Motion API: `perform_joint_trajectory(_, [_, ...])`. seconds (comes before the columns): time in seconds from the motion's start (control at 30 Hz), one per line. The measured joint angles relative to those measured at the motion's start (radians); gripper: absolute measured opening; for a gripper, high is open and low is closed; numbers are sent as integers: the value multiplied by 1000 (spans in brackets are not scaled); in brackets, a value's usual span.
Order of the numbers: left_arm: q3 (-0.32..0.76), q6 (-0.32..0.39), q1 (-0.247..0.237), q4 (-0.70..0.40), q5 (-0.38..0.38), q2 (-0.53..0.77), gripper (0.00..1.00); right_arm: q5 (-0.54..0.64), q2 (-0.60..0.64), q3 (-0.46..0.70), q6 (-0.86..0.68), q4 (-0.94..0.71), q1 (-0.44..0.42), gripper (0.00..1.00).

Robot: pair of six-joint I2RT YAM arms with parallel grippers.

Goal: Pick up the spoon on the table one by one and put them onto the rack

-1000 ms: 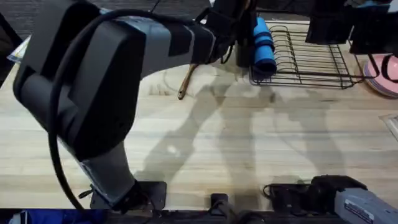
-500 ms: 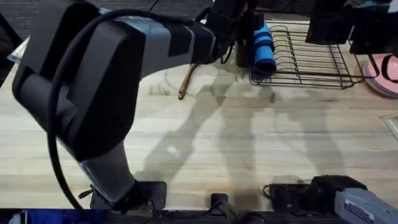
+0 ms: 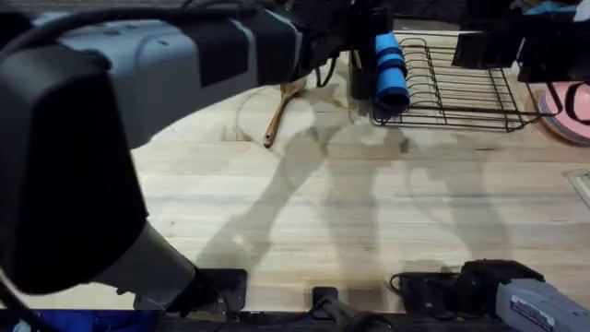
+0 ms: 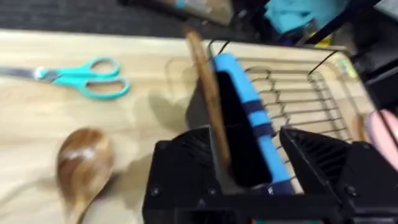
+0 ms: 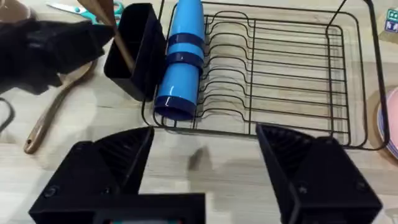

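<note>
A long wooden spoon [image 4: 208, 106] stands tilted in the black utensil cup [image 5: 134, 53] at the rack's [image 3: 461, 88] near-left end. My left gripper [image 4: 245, 146] hovers over the cup, open, its fingers wide on either side of the handle. In the right wrist view that same spoon handle [image 5: 115, 37] leans out of the cup beside the left gripper [image 5: 56, 43]. The shorter spoon [image 3: 277, 112] lies on the table [image 3: 323, 203] left of the cup, bowl toward the rack. My right gripper [image 5: 205, 168] is open and holds nothing, on the near side of the rack.
A blue cylinder [image 3: 390, 69] lies in the rack beside the cup. Teal scissors [image 4: 81, 78] rest on the table beyond the loose spoon. A pink plate [image 3: 567, 111] sits right of the rack. The right arm's base [image 3: 498, 286] is at the near edge.
The left arm has risen closer under the overhead camera and looms larger. The bowl of the spoon on the table has come out from under the arm.
</note>
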Motion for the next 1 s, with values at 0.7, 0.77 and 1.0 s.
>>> perform_joint_trajectory(0.7, [0, 154, 152, -568, 0, -190, 992, 0, 0, 0, 0, 0, 0, 998])
perform_joint_trajectory(0.77, [0, 191, 155, -613, 0, -205, 993, 0, 0, 0, 0, 0, 0, 998])
perform_joint_trajectory(1.0, [0, 297, 155, -768, 0, -257, 993, 0, 0, 0, 0, 0, 0, 998])
